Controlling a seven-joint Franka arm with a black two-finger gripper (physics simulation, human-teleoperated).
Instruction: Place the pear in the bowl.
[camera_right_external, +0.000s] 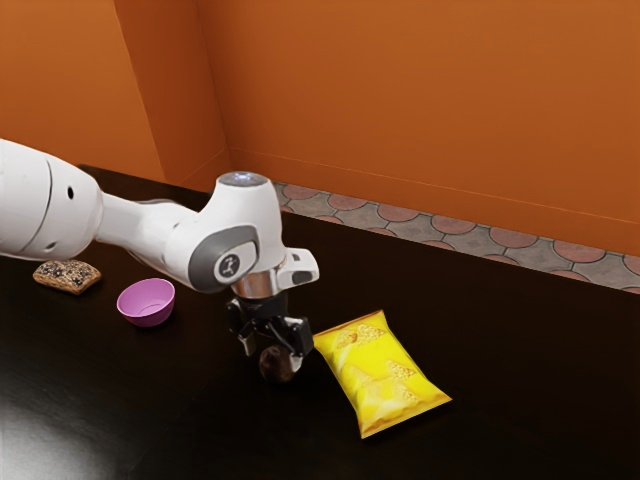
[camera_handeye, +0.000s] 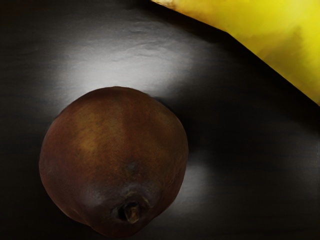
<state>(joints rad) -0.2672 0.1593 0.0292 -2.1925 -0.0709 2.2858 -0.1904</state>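
Where the black gripper (camera_right_external: 273, 352) reaches down to the dark table (camera_right_external: 510, 370), the brown pear (camera_right_external: 276, 365) lies between its parted fingers, which stand open about the fruit; the wrist view gives the pear's rounded body with its stem end. Outside the bowl, the pear has the gripper directly above it and a finger at either side. Near it, toward the exterior view's right, lies a yellow bag (camera_right_external: 382, 375), on the side away from the bowl. Toward the exterior view's left, apart from the pear, a pink bowl (camera_right_external: 147, 303) sits upright, its raised wall facing the fruit. Beyond the bowl rests a seeded loaf (camera_right_external: 68, 277), beneath the white arm (camera_right_external: 150, 225); an orange wall (camera_right_external: 420, 110) and patterned floor (camera_right_external: 460, 238) form the background
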